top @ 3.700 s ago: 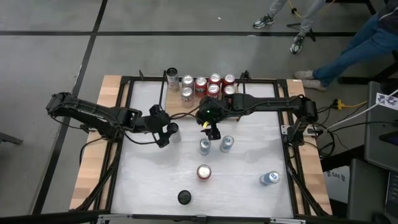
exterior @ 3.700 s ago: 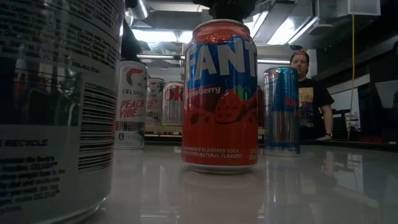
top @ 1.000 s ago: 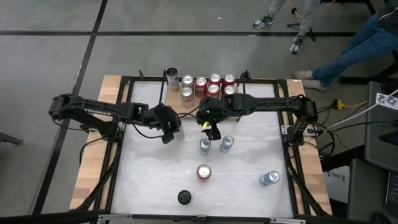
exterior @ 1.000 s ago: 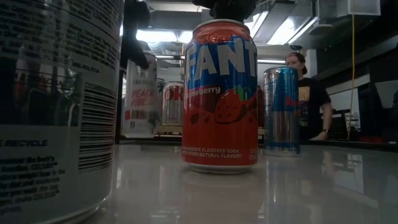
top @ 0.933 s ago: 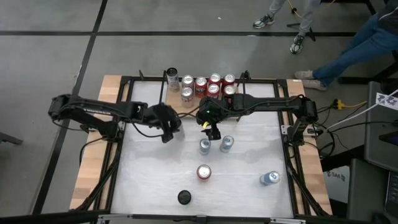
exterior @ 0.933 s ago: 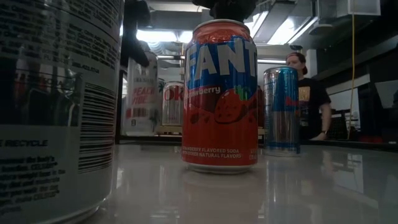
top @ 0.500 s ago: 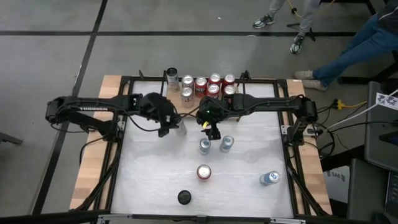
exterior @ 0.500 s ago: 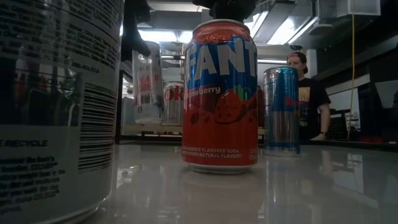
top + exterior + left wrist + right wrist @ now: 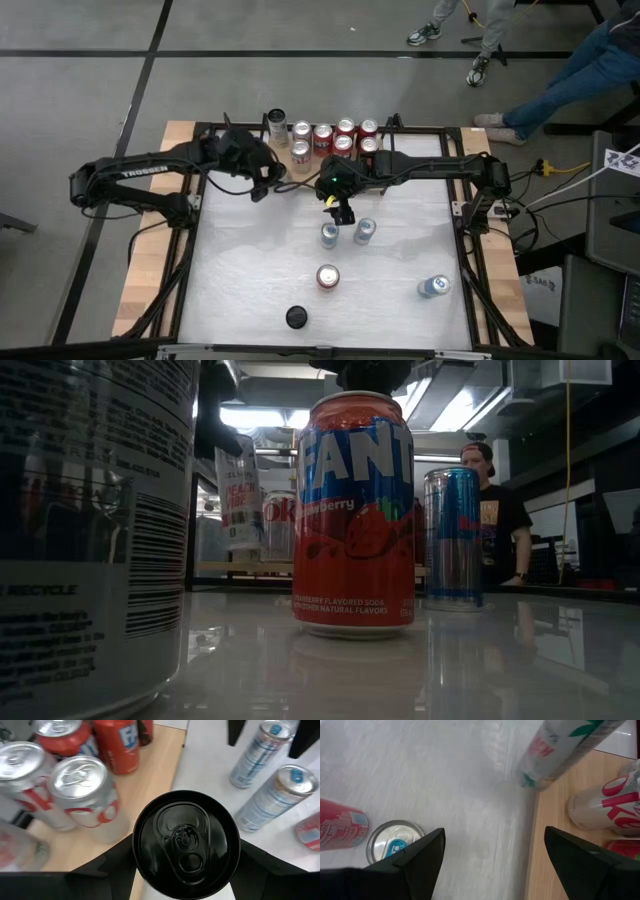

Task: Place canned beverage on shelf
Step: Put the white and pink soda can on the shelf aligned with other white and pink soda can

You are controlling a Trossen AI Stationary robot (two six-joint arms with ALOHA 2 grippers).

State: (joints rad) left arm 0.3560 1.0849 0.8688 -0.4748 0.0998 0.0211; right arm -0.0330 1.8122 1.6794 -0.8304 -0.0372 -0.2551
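Observation:
The shelf [image 9: 305, 168] is a light-wood board at the table's far edge and bears several cans [image 9: 345, 133]. My left gripper [image 9: 264, 178] is shut on a tall white can with pink lettering [image 9: 240, 495] and a black top [image 9: 186, 842], beside the shelf's left end. The can hangs over the board's near edge [image 9: 565, 750]. My right gripper [image 9: 341, 212] hovers open and empty near the table's middle, above two slim blue cans [image 9: 347, 233]. My left gripper pinches the white can between its two fingers [image 9: 117, 860], on opposite sides of its upper wall just under the black rim [image 9: 137, 845]. The fingers come from above, pointing down along the can. The can hangs tilted below the gripper, lifted clear of table and shelf.
A red Fanta can [image 9: 328, 276], a black-topped can [image 9: 296, 317] and a blue can [image 9: 433, 287] stand on the white table's near half. A silver can [image 9: 82, 795] and a red one [image 9: 117, 745] stand on the shelf close to the held can. A person [image 9: 495, 510] is beyond the table.
My left gripper has carried the white can from the table's left middle up and toward the far edge, to the shelf's left end. The can has come clear of the table and now hangs tilted. My right arm has kept still.

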